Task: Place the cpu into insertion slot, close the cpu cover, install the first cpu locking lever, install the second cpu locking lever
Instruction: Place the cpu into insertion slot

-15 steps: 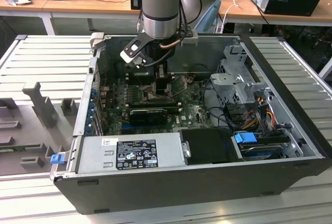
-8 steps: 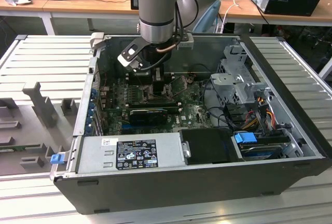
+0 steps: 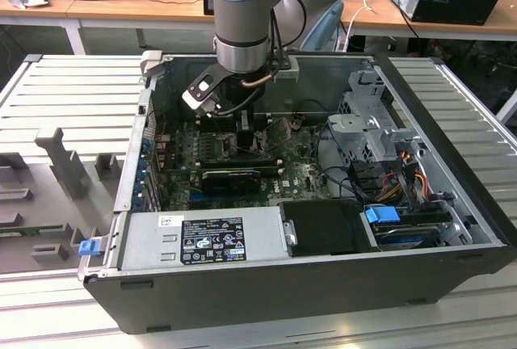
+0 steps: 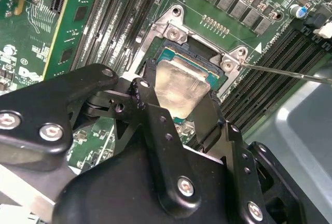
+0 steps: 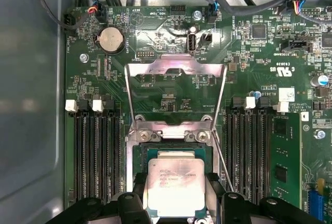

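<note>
Clasping flat silvery square cpu [image 5: 175, 189], black hand [image 5: 177, 181]

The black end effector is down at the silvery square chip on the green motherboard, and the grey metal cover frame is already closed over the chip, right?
No. The grey metal cover frame is swung open, clear of the silvery square chip; the first wrist view shows it. The black end effector is at the chip.

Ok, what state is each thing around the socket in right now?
cpu: held just above the insertion slot, metal top up, uncovered.
insertion slot: still empty.
cpu cover: open, tipped away from the slot.
locking lever: unlatched, standing free beside the slot.
pincer: lowered, astride the cpu.
</note>
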`<state>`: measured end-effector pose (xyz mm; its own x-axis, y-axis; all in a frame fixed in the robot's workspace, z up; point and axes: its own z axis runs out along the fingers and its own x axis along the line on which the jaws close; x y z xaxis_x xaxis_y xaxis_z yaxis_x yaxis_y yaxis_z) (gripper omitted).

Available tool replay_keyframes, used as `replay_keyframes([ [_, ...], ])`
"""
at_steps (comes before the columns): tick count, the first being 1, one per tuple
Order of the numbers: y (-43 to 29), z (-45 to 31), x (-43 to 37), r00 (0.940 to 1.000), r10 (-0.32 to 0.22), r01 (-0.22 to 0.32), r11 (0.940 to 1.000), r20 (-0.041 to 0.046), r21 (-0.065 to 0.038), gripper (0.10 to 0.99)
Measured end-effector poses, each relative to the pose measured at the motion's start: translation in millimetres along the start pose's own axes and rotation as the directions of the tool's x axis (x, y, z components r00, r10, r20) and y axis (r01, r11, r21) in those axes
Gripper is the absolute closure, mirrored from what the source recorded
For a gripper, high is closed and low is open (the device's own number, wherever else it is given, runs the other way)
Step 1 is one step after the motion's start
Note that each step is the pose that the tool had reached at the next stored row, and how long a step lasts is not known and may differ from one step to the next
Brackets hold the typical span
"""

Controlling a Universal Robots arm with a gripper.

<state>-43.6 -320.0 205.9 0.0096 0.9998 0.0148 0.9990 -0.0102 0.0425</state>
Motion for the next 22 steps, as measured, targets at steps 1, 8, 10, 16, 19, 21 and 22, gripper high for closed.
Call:
replay_keyframes([
  [1, -0.1, 0.9, 0.0, 1.0000, 0.000, 0.000, 1.0000, -0.0001, 0.000, 0.557],
  [8, -0.5, 3.3, 0.0, 1.0000, 0.000, 0.000, 1.0000, 0.0000, 0.000, 0.557],
  [10, -0.5, 3.4, 0.0, 1.0000, 0.000, 0.000, 1.0000, 0.0000, 0.000, 0.557],
  [16, -0.5, 3.6, 0.0, 1.0000, 0.000, 0.000, 1.0000, 0.0000, 0.000, 0.557],
  [19, -0.5, 3.7, 0.0, 1.0000, 0.000, 0.000, 1.0000, 0.0000, 0.000, 0.557],
  [21, -0.5, 3.7, 0.0, 1.0000, 0.000, 0.000, 1.0000, 0.0000, 0.000, 0.482],
  [22, -0.5, 3.7, 0.0, 1.0000, 0.000, 0.000, 1.0000, -0.0001, 0.000, 0.482],
])
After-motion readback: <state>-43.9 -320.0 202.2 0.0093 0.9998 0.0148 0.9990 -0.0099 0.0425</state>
